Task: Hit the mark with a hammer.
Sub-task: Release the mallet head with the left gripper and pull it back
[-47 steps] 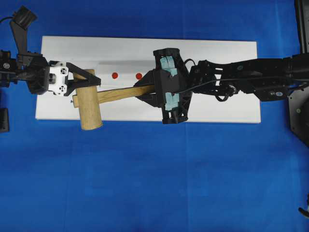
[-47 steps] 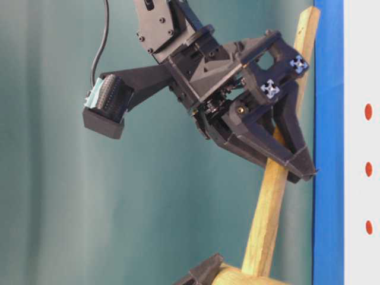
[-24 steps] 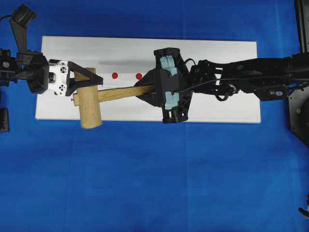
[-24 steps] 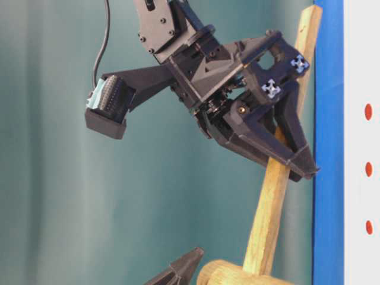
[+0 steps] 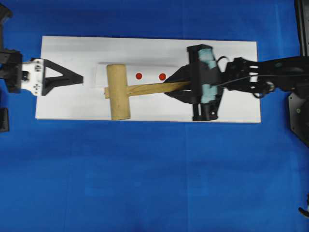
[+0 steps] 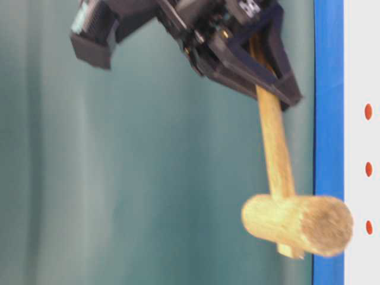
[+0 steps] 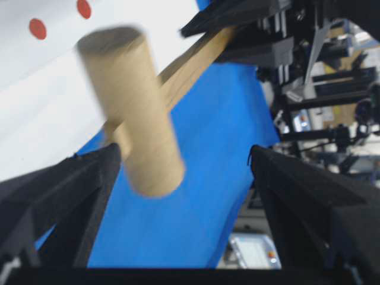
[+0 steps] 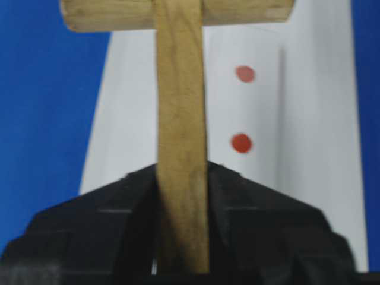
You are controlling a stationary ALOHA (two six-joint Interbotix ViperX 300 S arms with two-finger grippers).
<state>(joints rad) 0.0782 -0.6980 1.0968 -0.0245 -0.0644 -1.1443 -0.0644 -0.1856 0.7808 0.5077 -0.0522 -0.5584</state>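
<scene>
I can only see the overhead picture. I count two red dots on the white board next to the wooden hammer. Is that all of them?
Observer: No. The table-level view shows three red marks in a row. The third mark sits level with the head of the hammer.
Operator: So is the head touching the board?
Observer: I cannot tell. In that view the head is blurred and its end overlaps the edge of the white board.
Operator: And the claw on the left, is it holding anything?
Observer: No. The left gripper is open. Its own wrist camera shows the fingers spread wide with nothing gripped between them.
</scene>
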